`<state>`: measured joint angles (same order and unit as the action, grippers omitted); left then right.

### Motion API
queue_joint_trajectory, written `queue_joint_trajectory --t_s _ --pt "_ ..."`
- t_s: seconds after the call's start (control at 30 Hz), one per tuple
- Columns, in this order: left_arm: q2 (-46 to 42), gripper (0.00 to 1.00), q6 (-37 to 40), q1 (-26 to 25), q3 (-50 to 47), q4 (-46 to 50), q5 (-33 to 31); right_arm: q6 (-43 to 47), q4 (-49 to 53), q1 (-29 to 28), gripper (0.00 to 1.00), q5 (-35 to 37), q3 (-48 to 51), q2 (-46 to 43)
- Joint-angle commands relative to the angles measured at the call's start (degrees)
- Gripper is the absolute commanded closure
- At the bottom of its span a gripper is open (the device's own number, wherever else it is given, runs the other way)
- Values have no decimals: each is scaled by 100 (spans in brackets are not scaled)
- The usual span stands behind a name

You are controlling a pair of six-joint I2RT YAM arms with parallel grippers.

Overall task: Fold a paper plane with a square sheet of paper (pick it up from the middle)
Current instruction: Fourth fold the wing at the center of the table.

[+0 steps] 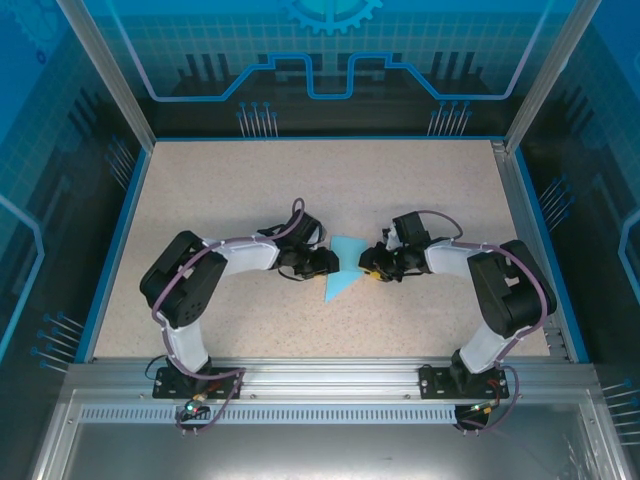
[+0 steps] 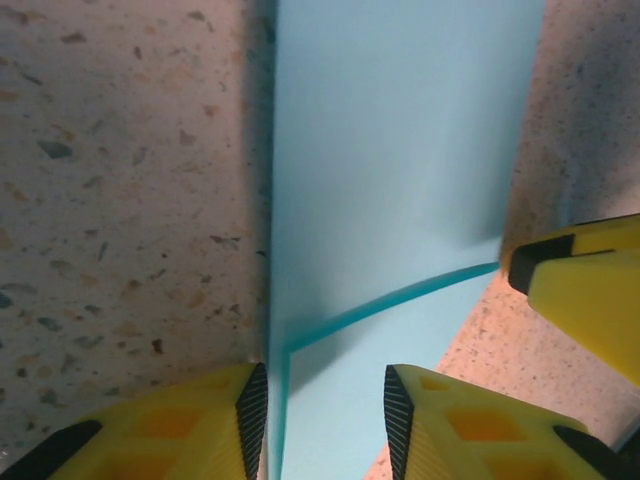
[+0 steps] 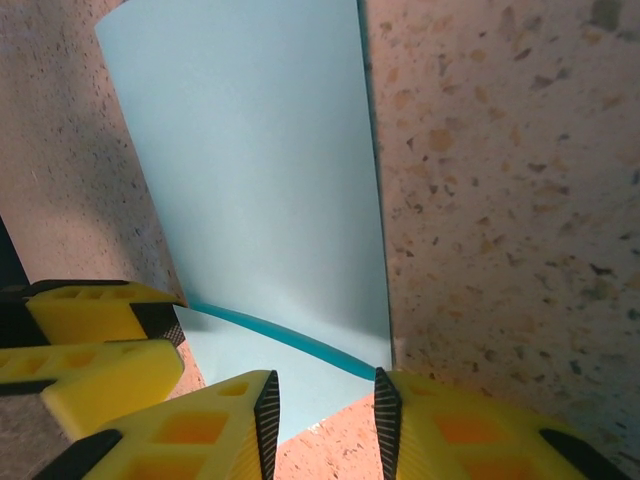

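Observation:
The light-blue square sheet of paper (image 1: 345, 264) lies partly folded at the middle of the table, one layer over another along a darker cyan edge. My left gripper (image 1: 332, 263) meets it from the left and my right gripper (image 1: 366, 262) from the right, tips almost facing. In the left wrist view the paper (image 2: 400, 150) runs between the open jaws of the left gripper (image 2: 325, 410), nothing pinched; the right gripper's yellow finger (image 2: 585, 290) shows at the right. In the right wrist view the right gripper (image 3: 326, 420) stands open over the paper's (image 3: 260, 170) near corner.
The speckled beige tabletop (image 1: 220, 190) has a blue raised rim (image 1: 110, 240) on its sides. An aluminium rail (image 1: 320, 375) carries both arm bases at the near edge. Dark and blue printed walls stand behind.

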<state>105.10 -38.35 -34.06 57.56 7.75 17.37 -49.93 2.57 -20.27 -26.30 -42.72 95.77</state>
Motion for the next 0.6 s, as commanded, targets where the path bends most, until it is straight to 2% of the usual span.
queue_joint_trajectory --t_s 0.0,0.07,0.13,0.33,0.57 --pt "172 62 231 53 198 346 -150 28 308 -82 66 123 -130 34" --pt "221 65 237 49 207 375 -163 12 681 -80 65 427 -233 37" --pt "245 70 248 51 220 412 -205 -65 616 -73 65 504 -169 13" --pt "299 78 258 53 212 430 -216 -316 165 -73 64 98 -167 209" --pt "375 84 297 55 229 510 -262 -513 -21 -73 65 -37 -225 231"
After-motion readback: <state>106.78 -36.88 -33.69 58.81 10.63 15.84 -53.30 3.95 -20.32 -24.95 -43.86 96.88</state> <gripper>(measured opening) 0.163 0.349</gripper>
